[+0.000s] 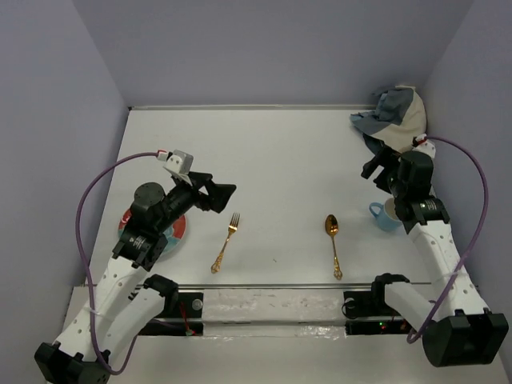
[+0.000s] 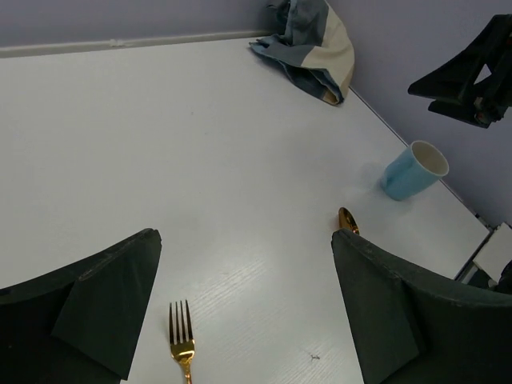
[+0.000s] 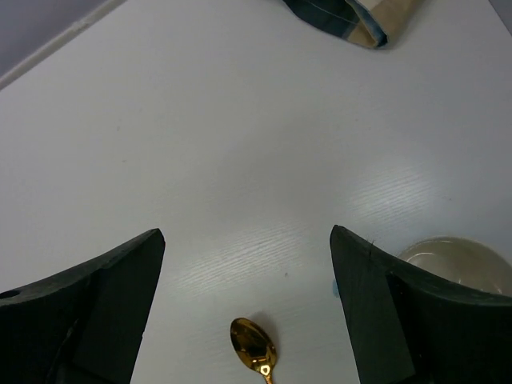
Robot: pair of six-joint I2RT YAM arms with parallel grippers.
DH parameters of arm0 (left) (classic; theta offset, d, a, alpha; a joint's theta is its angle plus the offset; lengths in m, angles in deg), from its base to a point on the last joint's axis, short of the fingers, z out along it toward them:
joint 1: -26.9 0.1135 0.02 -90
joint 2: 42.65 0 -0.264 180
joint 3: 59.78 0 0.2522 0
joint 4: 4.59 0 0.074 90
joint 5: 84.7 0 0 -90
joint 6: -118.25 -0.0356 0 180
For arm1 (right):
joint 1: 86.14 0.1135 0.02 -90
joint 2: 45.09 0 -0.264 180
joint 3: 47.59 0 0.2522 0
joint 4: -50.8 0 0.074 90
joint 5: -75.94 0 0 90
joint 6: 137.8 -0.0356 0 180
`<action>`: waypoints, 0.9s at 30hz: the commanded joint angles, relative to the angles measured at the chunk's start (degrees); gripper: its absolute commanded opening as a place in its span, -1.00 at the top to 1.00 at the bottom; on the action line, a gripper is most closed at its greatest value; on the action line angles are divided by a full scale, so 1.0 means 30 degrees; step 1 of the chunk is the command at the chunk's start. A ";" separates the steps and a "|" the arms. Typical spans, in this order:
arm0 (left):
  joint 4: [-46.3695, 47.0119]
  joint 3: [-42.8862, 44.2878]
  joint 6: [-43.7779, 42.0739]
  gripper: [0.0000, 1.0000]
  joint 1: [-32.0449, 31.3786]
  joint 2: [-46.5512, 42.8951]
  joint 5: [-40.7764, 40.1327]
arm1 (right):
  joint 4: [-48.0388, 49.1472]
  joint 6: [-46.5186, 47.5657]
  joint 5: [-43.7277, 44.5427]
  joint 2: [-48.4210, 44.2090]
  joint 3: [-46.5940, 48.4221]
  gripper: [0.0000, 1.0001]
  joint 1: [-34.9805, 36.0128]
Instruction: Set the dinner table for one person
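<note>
Here the left gripper [image 1: 218,196] hangs wide open and empty just left of the gold fork [image 1: 226,242]. The right gripper [image 1: 374,166], equally spread and empty, hovers near the crumpled striped cloth [image 1: 396,116] in the far right corner. The dinner table [image 1: 280,152] spreads beneath both. A gold spoon [image 1: 334,242] lies between the fork and the blue cup [image 1: 384,216], and the left arm partly hides a plate [image 1: 178,230].
</note>
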 commanded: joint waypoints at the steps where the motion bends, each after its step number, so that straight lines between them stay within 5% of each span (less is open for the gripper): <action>1: 0.0157 0.0298 -0.0518 -0.98 0.0240 -0.0236 0.0630 | 0.2231 0.0008 0.2111 0.1987 0.1085 -0.80 -0.0059; 18: 0.0040 0.0034 -0.0343 -0.98 0.0064 -0.0384 -0.0189 | 0.4901 -0.0049 0.2844 1.5603 0.8554 -0.79 -0.3541; 27: -0.0107 0.0152 -0.0577 -0.98 0.0122 0.0143 -0.0512 | 0.4872 0.0126 0.2612 1.9624 1.1219 -0.79 -0.5711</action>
